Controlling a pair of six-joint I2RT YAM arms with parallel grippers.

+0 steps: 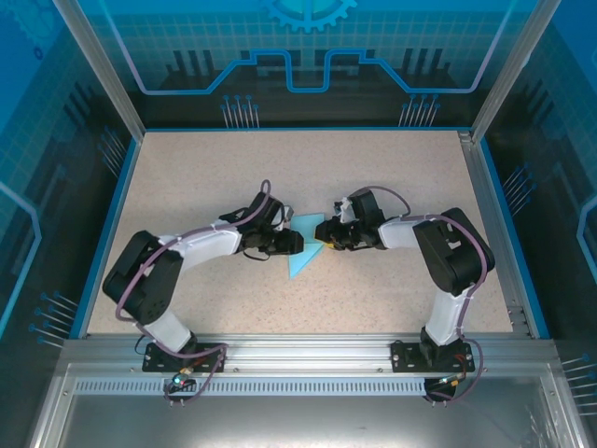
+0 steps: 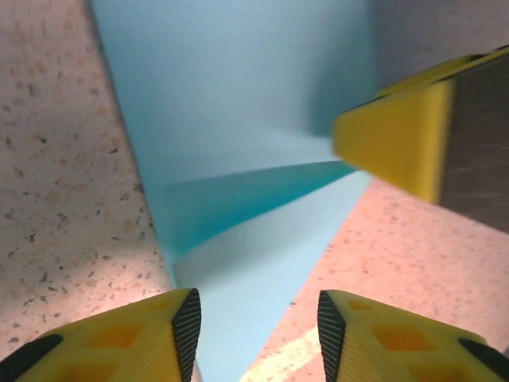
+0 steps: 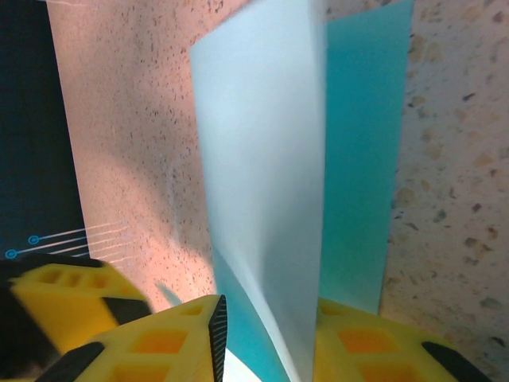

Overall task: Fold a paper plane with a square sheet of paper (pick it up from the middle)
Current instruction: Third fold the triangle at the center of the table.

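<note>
The light-blue sheet of paper (image 1: pixel 303 256) lies mid-table, folded into a pointed wedge with its tip toward the near edge. My left gripper (image 1: pixel 300 241) hovers low over it from the left. Its jaws (image 2: pixel 258 306) are open, with the folded layers (image 2: pixel 238 119) flat on the table between and beyond them. My right gripper (image 1: pixel 326 240) comes in from the right, its yellow finger (image 2: pixel 394 147) over the paper's right edge. In the right wrist view a pale flap (image 3: pixel 262 159) stands up between the open jaws (image 3: pixel 266 318), leaning on the right finger and clear of the left pad.
The speckled beige tabletop (image 1: pixel 187 177) has a blue rim and aluminium frame posts (image 1: pixel 98 65) at its corners. Both arms bend inward so the two grippers almost meet at the centre. The right gripper's yellow finger (image 3: pixel 56 298) sits across the paper from the left gripper.
</note>
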